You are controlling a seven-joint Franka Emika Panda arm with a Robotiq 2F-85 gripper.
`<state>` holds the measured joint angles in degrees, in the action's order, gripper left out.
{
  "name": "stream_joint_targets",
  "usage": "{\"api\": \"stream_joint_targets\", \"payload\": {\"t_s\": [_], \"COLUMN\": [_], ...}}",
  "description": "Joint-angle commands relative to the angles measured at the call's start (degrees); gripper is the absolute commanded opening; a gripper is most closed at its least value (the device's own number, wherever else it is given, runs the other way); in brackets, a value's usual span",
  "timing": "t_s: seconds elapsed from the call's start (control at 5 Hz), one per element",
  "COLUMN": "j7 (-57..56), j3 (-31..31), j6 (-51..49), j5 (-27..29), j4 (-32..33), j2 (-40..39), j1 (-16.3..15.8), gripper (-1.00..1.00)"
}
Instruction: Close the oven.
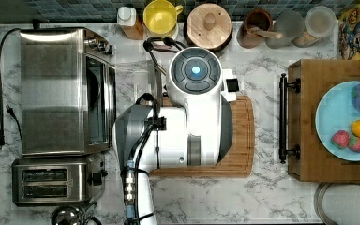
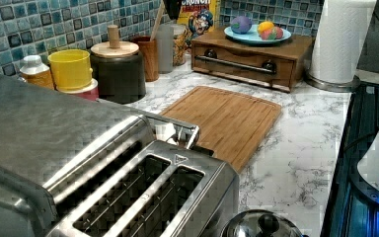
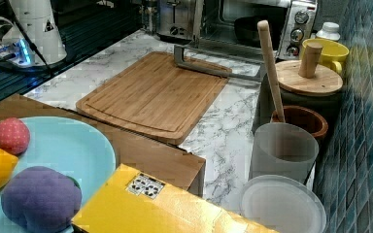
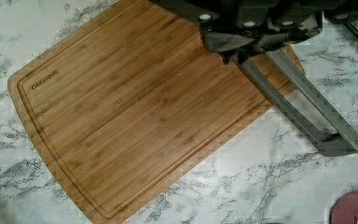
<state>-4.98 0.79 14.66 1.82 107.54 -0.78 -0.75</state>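
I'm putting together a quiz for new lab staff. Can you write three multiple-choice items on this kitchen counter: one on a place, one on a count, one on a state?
1. Where does the blue plate sit?
A. on a stool
B. on the wooden box
C. in a sink

2. How many slots does the toaster have?
A. one
B. two
C. four

3. The oven door is:
A. open
B. shut
C. taken off

Answers:
1. B, the plate rests on top of the box.
2. B, two long slots show side by side.
3. A, the door is folded down, with its handle out in front.
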Motion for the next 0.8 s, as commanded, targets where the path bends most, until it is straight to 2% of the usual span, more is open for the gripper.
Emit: {"api": "stream_joint_targets", "payload": {"t_s": [0.2,0.4,0.6,0.8], "j7": [-3.0,-19.6,-33.9,-47.0], "j3": [-0.1,-2.1,-4.6,-6.7], "j6": [7.9,12.0,12.8,19.6], "j5": [1.2,9.1,18.0,27.3], "j4": [6.6,12.0,14.7,19.9], "j2": [1.6,2.0,-1.5,-0.9], "j1": [0.1,2.7,6.6,7.5], "gripper": [-1.0,-1.0,-1.0,-1.0]}}
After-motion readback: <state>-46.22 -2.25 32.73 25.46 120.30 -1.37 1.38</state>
